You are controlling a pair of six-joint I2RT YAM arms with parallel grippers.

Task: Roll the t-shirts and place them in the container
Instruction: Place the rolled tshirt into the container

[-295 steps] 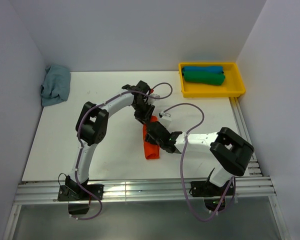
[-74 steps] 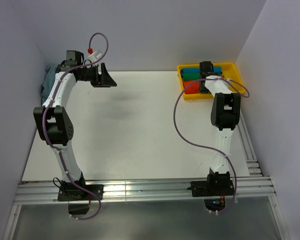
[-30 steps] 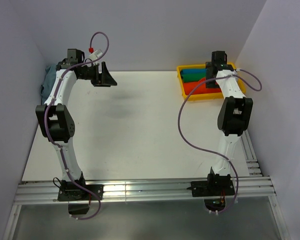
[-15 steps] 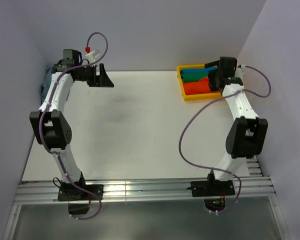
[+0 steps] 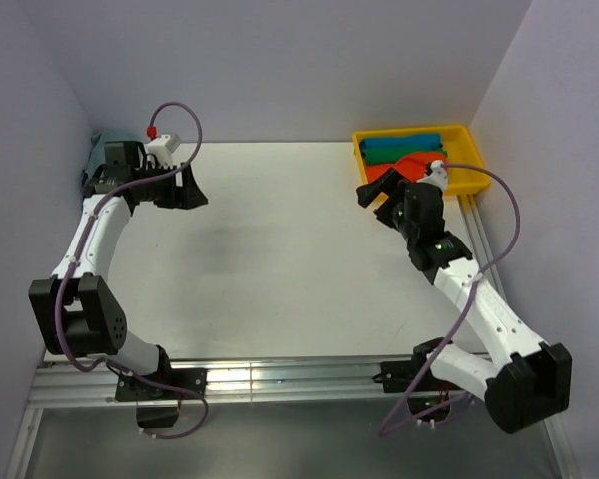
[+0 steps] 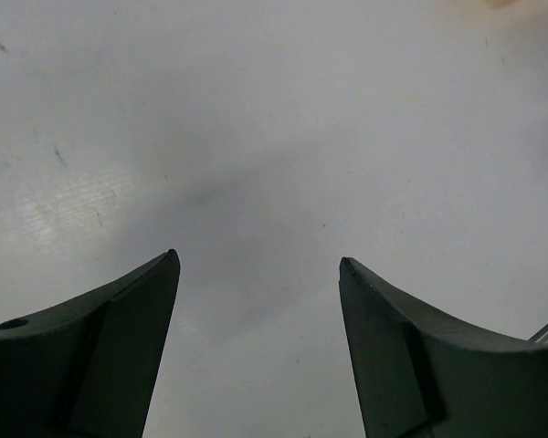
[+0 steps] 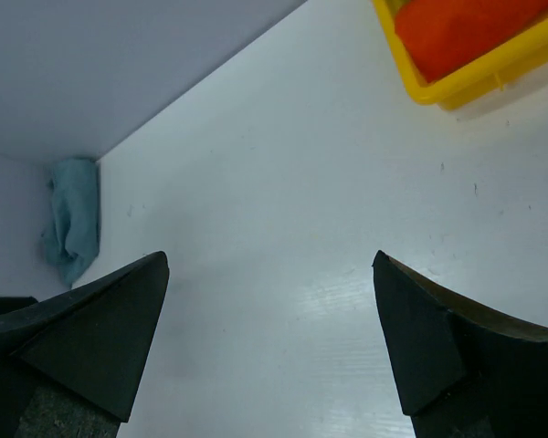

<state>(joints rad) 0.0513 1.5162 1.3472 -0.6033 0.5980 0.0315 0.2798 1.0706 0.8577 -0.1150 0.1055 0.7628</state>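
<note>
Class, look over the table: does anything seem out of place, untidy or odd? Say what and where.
One thing: a pale blue-green cloth lies crumpled, unrolled, in the far left corner against the wall, while the blue t-shirt, green t-shirt and orange-red t-shirt sit rolled in the yellow plastic tray.

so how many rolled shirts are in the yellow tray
3 in the yellow tray: blue t-shirt farthest back, green t-shirt in the middle, orange-red t-shirt nearest. The right arm overlaps the tray's near corner, so another could be hidden.

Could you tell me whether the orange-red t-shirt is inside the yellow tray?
Inside: the orange-red t-shirt lies within the walls of the yellow tray, next to the green t-shirt.
</note>
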